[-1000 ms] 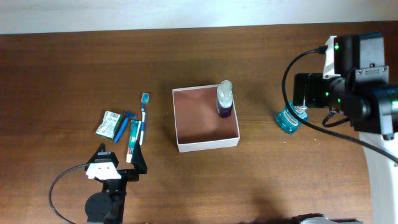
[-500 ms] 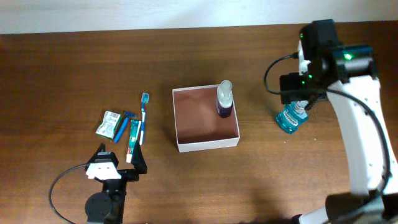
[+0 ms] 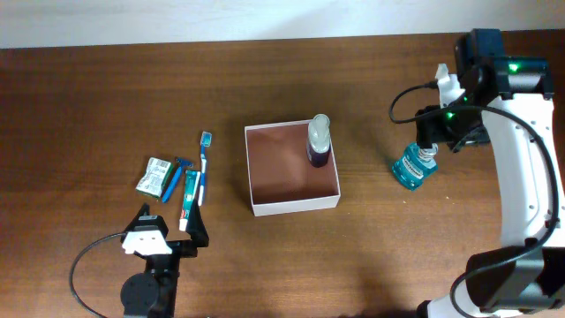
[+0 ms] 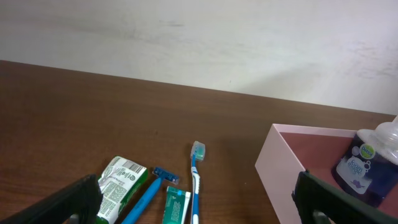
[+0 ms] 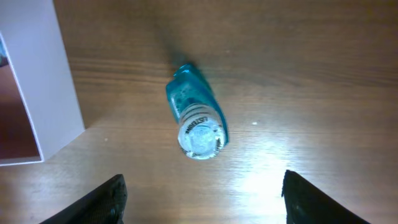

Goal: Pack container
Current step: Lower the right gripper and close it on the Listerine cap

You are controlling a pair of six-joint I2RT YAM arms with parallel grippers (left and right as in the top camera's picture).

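The container [image 3: 292,205] is a square white-walled box with a reddish-brown inside at the table's middle; a purple bottle [image 3: 318,141] stands in its far right corner. A teal mouthwash bottle [image 3: 413,167] stands upright to its right. My right gripper [image 3: 448,124] is open above and just behind it; the wrist view looks down on the bottle's cap [image 5: 200,138] between the spread fingers [image 5: 202,199]. My left gripper [image 3: 168,231] is open and empty, low at the front left, facing a green packet [image 4: 119,186], blue razor [image 4: 149,193], toothpaste [image 4: 175,208] and toothbrush [image 4: 196,177].
The toiletries lie in a cluster left of the container [image 4: 280,180]. The table's far edge meets a pale wall. The right arm's white body and cable hang over the right table edge.
The right arm has come down and now holds its gripper over the mouthwash bottle. The left arm and all objects have not moved.
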